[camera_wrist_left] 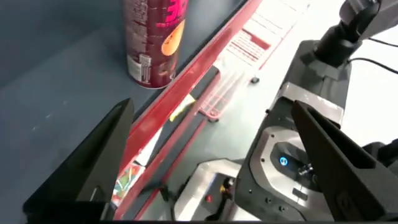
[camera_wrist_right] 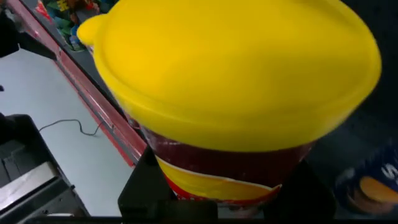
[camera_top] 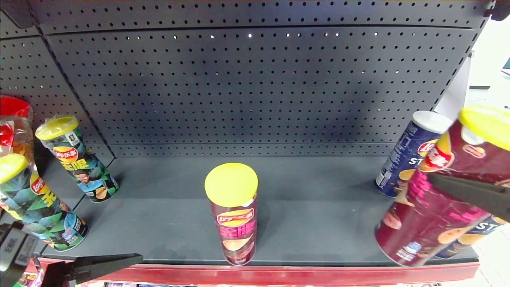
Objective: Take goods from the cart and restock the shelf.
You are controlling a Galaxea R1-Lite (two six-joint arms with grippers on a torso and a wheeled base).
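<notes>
A maroon chip can with a yellow lid stands upright at the middle front of the dark shelf board. The same can stands beyond my left gripper, which hangs open and empty just off the shelf's red front edge. My right gripper is shut on a second maroon can, tilted, with its base low over the shelf's front right corner. The yellow lid of that can sits close before the right wrist camera.
Two blue cans stand right behind the held can. Green-patterned cans and a red-topped pack stand at the left. A pegboard wall backs the shelf. Bare board lies on either side of the middle can.
</notes>
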